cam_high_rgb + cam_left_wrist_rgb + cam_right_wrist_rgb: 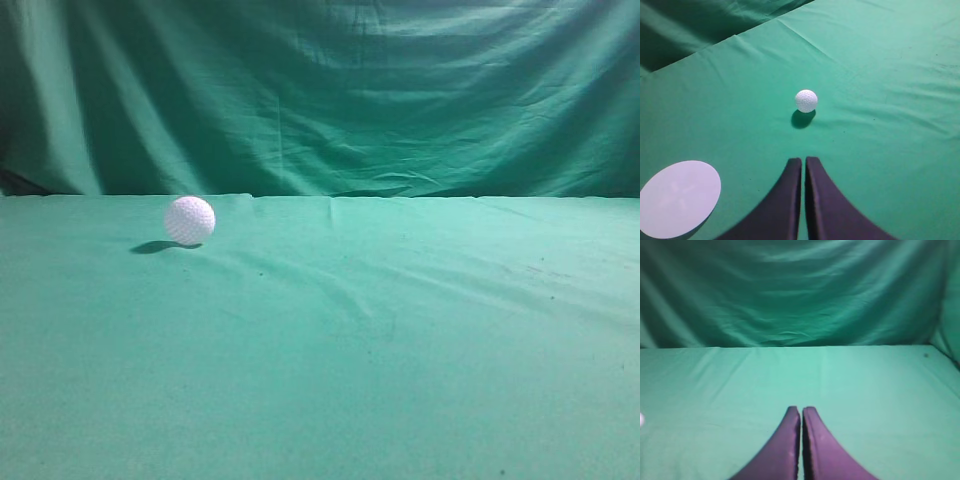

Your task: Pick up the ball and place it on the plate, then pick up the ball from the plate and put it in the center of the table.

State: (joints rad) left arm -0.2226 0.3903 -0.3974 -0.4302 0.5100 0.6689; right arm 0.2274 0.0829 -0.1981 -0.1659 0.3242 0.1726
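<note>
The white dimpled ball [189,220] rests on the green cloth table [400,330], left of middle in the exterior view. In the left wrist view the ball [806,100] lies ahead of my left gripper [803,160], which is shut and empty, a short way short of the ball. A flat white plate [679,197] lies at the lower left of that view, apart from the ball. My right gripper [801,409] is shut and empty above bare cloth. Neither gripper shows in the exterior view.
A draped green curtain [320,90] hangs behind the table's far edge. The table's far edge also shows at the upper left of the left wrist view [715,47]. A white speck sits at the left edge of the right wrist view [641,419].
</note>
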